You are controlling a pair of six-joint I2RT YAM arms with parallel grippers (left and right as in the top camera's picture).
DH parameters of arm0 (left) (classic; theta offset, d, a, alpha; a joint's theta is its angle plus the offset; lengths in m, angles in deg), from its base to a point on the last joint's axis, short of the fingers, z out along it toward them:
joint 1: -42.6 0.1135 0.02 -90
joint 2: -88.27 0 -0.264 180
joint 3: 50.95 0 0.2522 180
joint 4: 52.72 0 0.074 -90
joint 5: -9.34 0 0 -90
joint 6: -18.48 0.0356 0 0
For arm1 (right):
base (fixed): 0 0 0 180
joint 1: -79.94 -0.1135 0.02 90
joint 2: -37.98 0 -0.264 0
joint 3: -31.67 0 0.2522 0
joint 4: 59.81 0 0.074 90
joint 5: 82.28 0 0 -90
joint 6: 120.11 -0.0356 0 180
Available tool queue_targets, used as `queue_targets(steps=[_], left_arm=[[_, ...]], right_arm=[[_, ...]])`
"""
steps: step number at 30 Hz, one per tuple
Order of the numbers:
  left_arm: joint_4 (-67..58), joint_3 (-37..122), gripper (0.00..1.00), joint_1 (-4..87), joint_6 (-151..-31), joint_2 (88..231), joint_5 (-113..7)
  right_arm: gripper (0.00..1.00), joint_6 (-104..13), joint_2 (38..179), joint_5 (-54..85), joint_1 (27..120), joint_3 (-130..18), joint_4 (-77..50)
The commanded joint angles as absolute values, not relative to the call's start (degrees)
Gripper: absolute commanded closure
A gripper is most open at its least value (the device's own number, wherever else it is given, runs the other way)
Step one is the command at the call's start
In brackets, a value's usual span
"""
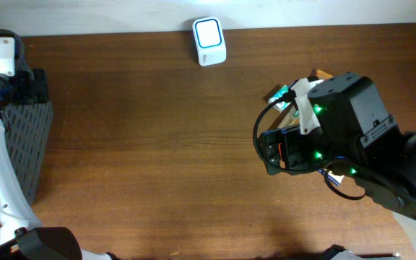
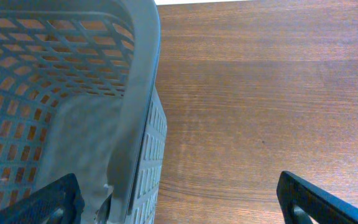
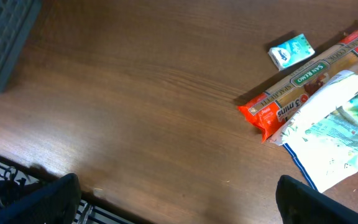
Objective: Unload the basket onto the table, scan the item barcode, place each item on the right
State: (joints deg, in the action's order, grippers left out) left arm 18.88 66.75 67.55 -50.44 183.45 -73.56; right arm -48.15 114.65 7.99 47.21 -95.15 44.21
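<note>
Three items lie in a cluster near the right edge of the table (image 1: 157,144): a packet of spaghetti (image 3: 297,81), a small tissue pack (image 3: 291,51) just beyond it, and a white and green bag (image 3: 340,134) resting partly on top of the spaghetti. I cannot tell which of them is meant for scanning. The scanner (image 1: 209,41) stands at the middle of the far edge, well apart from them.

The right gripper (image 3: 178,186) hangs beside the cluster with its fingers spread wide and nothing between them. The left gripper (image 2: 179,186) is just as wide and just as empty, over by the left edge.

My worry is the overlap. A grab at the spaghetti could drag the bag along, and the bag looks soft and crinkly enough to slip or fold in a pinch. No barcode shows on any upturned face, so whatever gets lifted may reach the scanner wrong side out and fail to read.

The basket (image 2: 135,74) sits at the left edge beneath the left gripper, and the part of its inside that I can see holds nothing.
</note>
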Motion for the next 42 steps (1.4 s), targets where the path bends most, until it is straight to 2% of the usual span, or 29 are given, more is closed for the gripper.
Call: queue_targets(steps=[1,4,6,9,11,14,15,21,23,26,42], left_arm=[[19.0,67.0,0.01,67.9,-49.5,183.4,-73.1],[19.0,67.0,0.01,67.9,-49.5,183.4,-73.1],[19.0,67.0,0.01,67.9,-49.5,183.4,-73.1],[19.0,67.0,0.01,67.9,-49.5,183.4,-73.1],[19.0,67.0,0.01,67.9,-49.5,183.4,-73.1],[19.0,67.0,0.01,67.9,-49.5,183.4,-73.1],[19.0,67.0,0.01,67.9,-49.5,183.4,-73.1],[19.0,67.0,0.01,67.9,-49.5,183.4,-73.1],[19.0,67.0,0.01,67.9,-49.5,183.4,-73.1],[19.0,67.0,0.01,67.9,-49.5,183.4,-73.1],[19.0,67.0,0.01,68.4,-49.5,183.4,-73.1]], right_arm=[[0.01,-48.4,112.5,6.1,46.9,-95.7,44.6],[0.01,-43.0,109.9,2.8,46.9,-94.1,42.2],[0.01,-36.0,104.5,2.9,49.2,-86.2,33.2],[0.01,-34.4,93.8,5.2,56.5,-66.8,16.1],[0.01,-34.3,83.2,8.5,61.5,-48.7,1.0],[0.01,-34.3,71.1,13.0,66.4,-29.2,-14.2],[0.01,-32.2,63.3,15.1,67.6,-18.0,-22.7],[0.01,-31.8,40.0,15.0,67.6,7.8,-35.2],[0.01,-31.8,38.2,15.1,67.6,13.6,-39.5],[0.01,-31.8,38.2,14.7,67.5,17.6,-42.1],[0.01,-31.8,38.2,13.3,67.6,17.6,-42.0]])
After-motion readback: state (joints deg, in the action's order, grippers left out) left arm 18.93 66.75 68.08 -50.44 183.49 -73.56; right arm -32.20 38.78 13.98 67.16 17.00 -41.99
